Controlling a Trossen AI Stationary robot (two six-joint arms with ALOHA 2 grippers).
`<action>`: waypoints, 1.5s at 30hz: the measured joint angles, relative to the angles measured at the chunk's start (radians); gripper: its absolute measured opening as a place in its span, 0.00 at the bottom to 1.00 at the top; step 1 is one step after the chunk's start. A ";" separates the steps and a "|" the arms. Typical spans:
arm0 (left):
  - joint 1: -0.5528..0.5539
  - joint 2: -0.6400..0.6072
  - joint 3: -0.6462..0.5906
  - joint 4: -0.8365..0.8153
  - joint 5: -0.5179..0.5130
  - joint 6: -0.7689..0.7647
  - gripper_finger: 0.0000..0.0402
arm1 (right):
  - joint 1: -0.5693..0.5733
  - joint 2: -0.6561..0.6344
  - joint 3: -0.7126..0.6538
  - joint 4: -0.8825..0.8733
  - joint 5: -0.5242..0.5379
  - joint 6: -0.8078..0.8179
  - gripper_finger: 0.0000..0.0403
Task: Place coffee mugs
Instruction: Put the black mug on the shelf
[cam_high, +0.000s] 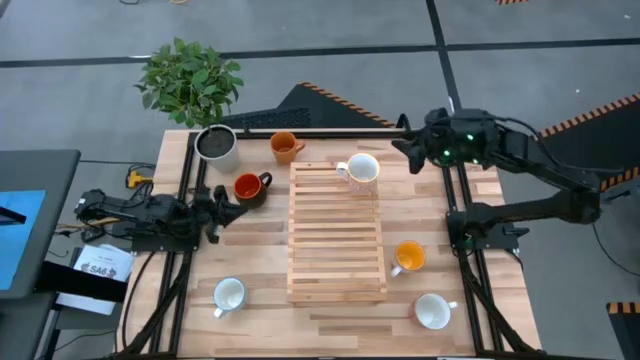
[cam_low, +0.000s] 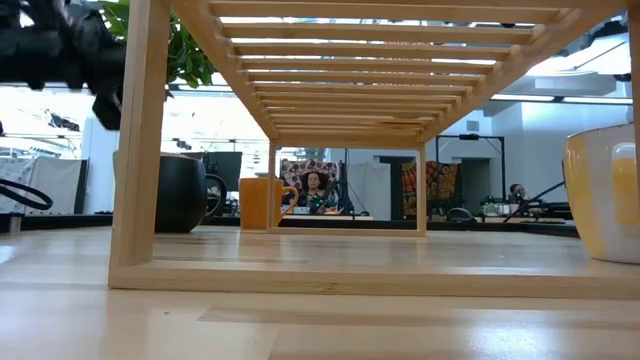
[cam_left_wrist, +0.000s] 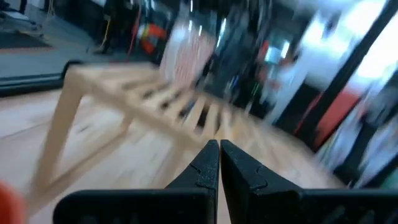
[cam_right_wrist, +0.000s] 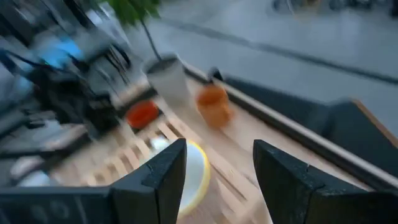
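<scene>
Nearest to the low camera stands the wooden slatted rack (cam_low: 345, 150), which fills the middle of the worktop (cam_high: 330, 320) and runs from near to far. On the far end of the rack sits one white mug (cam_high: 361, 170), close to its right edge. At the near left of the rack a second white mug (cam_high: 229, 294) stands on the worktop, and at the near right a third white mug (cam_high: 432, 311). One orange mug (cam_high: 408, 257) stands just beside the right side of the rack, and the other orange mug (cam_high: 284, 146) stands at the far edge of the worktop, left of the rack. Between this one and the left arm is the red mug with dark outside (cam_high: 250, 187). A pale pot with dark soil (cam_high: 216, 144) is at the far left corner, and a green plant (cam_high: 190, 78) grows out of it. The left tool (cam_high: 226, 207) is at the left side of the worktop, beside the red mug, and its fingers (cam_left_wrist: 205, 168) are closed together with nothing between them. The right tool (cam_high: 405, 147) is at the far right, near the white mug on the rack, and its fingers (cam_right_wrist: 165, 171) are spread apart and hold nothing.
</scene>
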 joint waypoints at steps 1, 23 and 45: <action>0.000 0.000 0.000 0.045 -0.021 -0.039 0.00 | 0.003 -0.014 -0.018 0.041 0.000 0.000 0.52; 0.157 0.453 0.776 -1.092 -0.182 -0.288 0.47 | -0.005 -0.031 -0.050 0.173 0.048 0.051 0.52; 0.525 1.019 0.831 -1.206 -0.021 -0.679 0.51 | -0.005 -0.031 -0.050 0.080 0.049 0.044 0.52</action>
